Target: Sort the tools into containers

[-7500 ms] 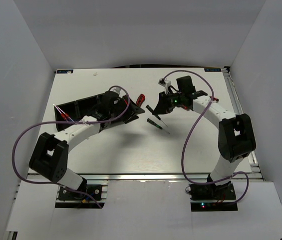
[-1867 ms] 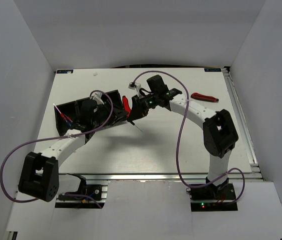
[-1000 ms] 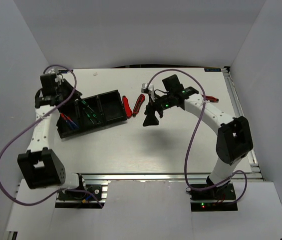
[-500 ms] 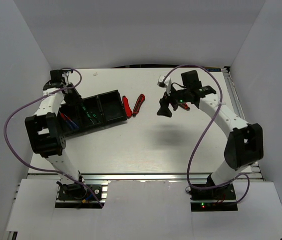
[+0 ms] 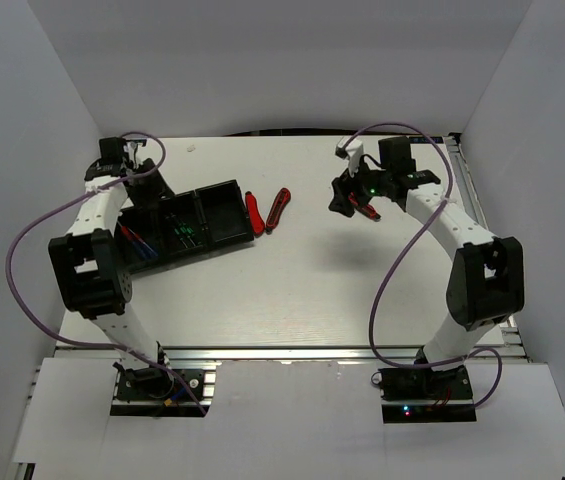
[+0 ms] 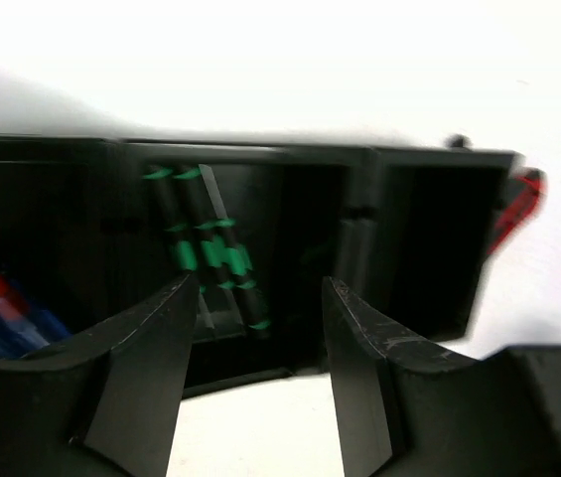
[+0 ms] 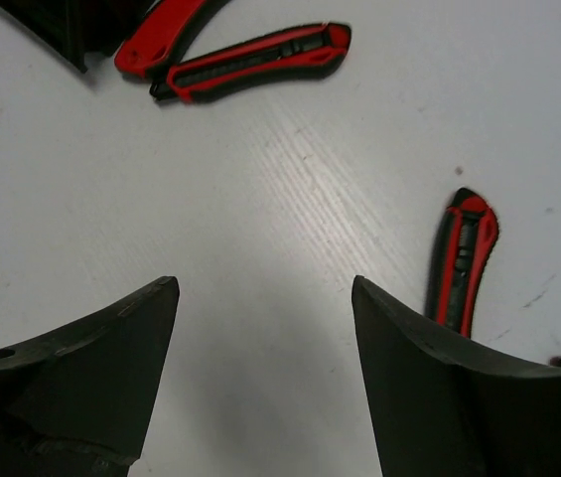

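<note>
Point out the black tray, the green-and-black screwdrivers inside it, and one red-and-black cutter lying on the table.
black tray [image 5: 224, 217]: top view, floor of its rightmost compartment.
green-and-black screwdrivers [image 6: 210, 254]: left wrist view, banded handles.
red-and-black cutter [image 7: 260, 58]: right wrist view, middle of its body.

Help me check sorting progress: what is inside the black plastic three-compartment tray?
Blue-handled, red-tipped screwdrivers lie in the left compartment, black-and-green screwdrivers in the middle; the right one looks empty. The left arm covers the tray's far left corner.

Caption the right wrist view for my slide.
Open right tool over the table; red-and-black cutters lie loose ahead.
</note>
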### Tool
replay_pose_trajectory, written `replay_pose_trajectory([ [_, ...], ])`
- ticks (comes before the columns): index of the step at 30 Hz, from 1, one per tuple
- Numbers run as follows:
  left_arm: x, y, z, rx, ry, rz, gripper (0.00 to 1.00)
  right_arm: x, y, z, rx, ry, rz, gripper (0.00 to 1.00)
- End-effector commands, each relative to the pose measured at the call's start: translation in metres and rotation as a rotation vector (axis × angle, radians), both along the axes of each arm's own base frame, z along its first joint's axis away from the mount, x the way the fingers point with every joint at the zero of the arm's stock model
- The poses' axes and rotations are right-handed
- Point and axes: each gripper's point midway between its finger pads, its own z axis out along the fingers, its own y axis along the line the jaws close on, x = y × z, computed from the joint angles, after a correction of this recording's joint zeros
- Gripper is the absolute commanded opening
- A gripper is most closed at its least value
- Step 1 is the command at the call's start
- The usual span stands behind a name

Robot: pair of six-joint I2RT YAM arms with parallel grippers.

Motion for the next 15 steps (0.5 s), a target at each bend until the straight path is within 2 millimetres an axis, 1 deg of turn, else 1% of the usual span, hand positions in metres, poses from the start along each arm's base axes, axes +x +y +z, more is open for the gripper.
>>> replay_pose_trajectory([
  [1,0.001,-0.053,0.062,-0.057,-0.178,-0.139,0.64,-0.004,0.004,-0.002,0.023,0.103,-0.034,0.78],
  [2,-0.001,-0.067,0.066,-0.056,-0.190,-0.169,0.64,-0.003,0.003,-0.003,0.021,0.116,-0.039,0.78],
  [3,-0.003,-0.102,0.070,-0.050,-0.202,-0.238,0.64,-0.004,0.004,-0.003,0.018,0.128,-0.039,0.79],
  [4,-0.004,-0.119,0.071,-0.055,-0.204,-0.261,0.64,-0.004,0.003,-0.006,0.019,0.135,-0.039,0.80],
  [5,-0.004,-0.134,0.068,-0.058,-0.195,-0.277,0.64,-0.005,0.004,-0.006,0.022,0.137,-0.038,0.80],
  [6,-0.005,-0.161,0.070,-0.047,-0.203,-0.318,0.64,-0.002,0.004,-0.004,0.025,0.125,-0.043,0.80],
  [7,-0.005,-0.175,0.069,-0.045,-0.199,-0.327,0.64,-0.003,0.003,-0.004,0.027,0.128,-0.052,0.80],
  [8,-0.004,-0.186,0.065,-0.029,-0.193,-0.341,0.64,-0.002,0.002,-0.005,0.023,0.126,-0.060,0.80],
  [9,-0.005,-0.205,0.052,0.010,-0.171,-0.361,0.64,-0.002,0.002,-0.006,0.022,0.127,-0.062,0.80],
  [10,-0.001,-0.216,0.054,0.023,-0.182,-0.371,0.63,-0.003,0.001,-0.006,0.021,0.129,-0.066,0.80],
  [11,0.000,-0.223,0.049,0.033,-0.169,-0.360,0.63,-0.004,-0.001,-0.008,0.023,0.137,-0.076,0.80],
  [12,-0.004,-0.237,0.029,0.062,-0.114,-0.379,0.62,-0.005,-0.002,-0.009,0.023,0.142,-0.079,0.80],
  [13,0.007,-0.238,0.034,0.110,-0.134,-0.339,0.61,-0.006,-0.003,-0.007,0.028,0.132,-0.083,0.80],
  [14,0.010,-0.241,0.030,0.142,-0.127,-0.326,0.61,-0.009,-0.005,-0.012,0.026,0.144,-0.089,0.80],
  [15,0.006,-0.250,0.023,0.181,-0.106,-0.338,0.61,-0.010,-0.006,-0.014,0.028,0.145,-0.091,0.80],
])
